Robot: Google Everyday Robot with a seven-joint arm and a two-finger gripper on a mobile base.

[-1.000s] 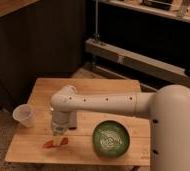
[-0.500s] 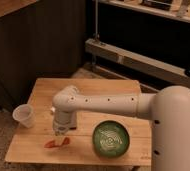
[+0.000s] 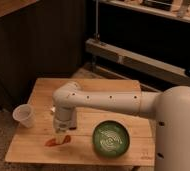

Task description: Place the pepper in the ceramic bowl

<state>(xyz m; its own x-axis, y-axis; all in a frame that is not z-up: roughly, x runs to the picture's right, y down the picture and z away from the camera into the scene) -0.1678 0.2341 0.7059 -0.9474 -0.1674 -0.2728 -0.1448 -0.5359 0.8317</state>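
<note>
The pepper, small, slender and red-orange, is held in my gripper above the front left part of the wooden table. My gripper hangs at a tilt at the end of the white arm, closed on the pepper. The ceramic bowl, round and dark green with a pale leaf pattern inside, stands on the table to the right of the gripper, about a hand's width away.
A small translucent white plastic cup stands at the table's left edge. A flat dark grey bar lies behind the gripper, mostly hidden by the arm. Dark shelving with metal rails runs behind the table.
The gripper has risen slightly with the pepper. The bowl and cup have not moved.
</note>
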